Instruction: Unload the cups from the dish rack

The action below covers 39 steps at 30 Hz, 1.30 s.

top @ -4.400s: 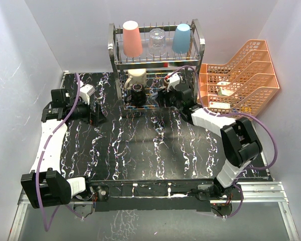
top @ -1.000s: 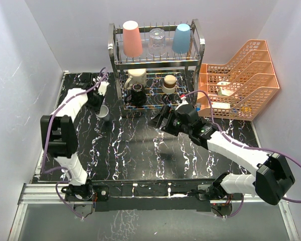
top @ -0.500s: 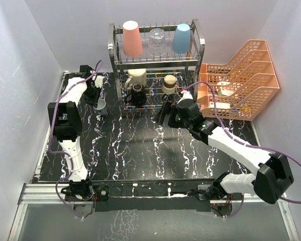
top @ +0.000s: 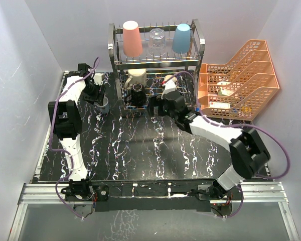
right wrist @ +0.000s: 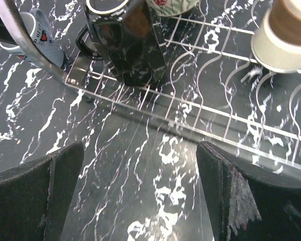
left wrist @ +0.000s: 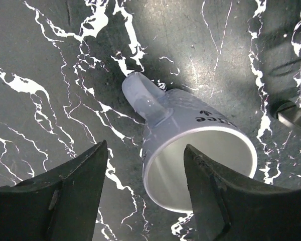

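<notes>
1. The left wrist view is showing lettering on the small grey cup (left wrist: 190, 145), sitting on the tabletop (left wrist: 40, 60).
2. Left fingers (left wrist: 70, 196) are hanging apart above it, empty.
3. Right fingers (right wrist: 40, 196) are gaping wide, empty, before the dish rack (top: 160, 62).

Left arm: reaches up the left side to the far end, wrist tipped downward. Left claw (top: 97, 94) points down, fingers (left wrist: 65, 196) spread wide. Right arm: elbow out to the right, forearm angled far-left. Right claw (top: 158, 106) points more sideways than down, fingers spread wide, gripping nothing.
</notes>
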Motion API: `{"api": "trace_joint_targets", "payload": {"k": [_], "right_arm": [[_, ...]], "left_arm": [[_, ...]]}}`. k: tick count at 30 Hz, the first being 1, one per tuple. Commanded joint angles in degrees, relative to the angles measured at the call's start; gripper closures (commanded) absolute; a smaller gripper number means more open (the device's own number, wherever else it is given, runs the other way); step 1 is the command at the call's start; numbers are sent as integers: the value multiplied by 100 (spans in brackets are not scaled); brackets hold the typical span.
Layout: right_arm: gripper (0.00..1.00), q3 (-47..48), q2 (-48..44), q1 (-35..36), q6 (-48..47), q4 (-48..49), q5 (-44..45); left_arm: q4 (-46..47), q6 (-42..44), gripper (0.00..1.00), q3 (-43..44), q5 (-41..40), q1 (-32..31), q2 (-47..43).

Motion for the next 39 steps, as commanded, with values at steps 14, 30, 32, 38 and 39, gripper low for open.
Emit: {"api": "trace_joint_targets", "payload": {"k": [14, 30, 32, 38, 39], "right_arm": [[2, 1772, 2225, -291, -2127, 1724, -1167], [2, 2184, 3308, -458, -2295, 2476, -1722], [2, 2323, 3438, -463, -2295, 2487, -1598], [1, 2731, 3823, -457, -2313, 2498, -1742], [0, 2803, 3876, -464, -2338, 2486, -1803]], "left_arm": [[-1580, 901, 13, -66, 1892, 441, -2120], [-2684, 2469, 3, -1565, 3514, 452, -3805], [-2756, 2544, 3, -1514, 3623, 448, -3849], [-2779, 2693, 3, -1559, 3672, 450, -4002], [-2834, 2778, 3, -1570, 3689, 449, -4010]]}}
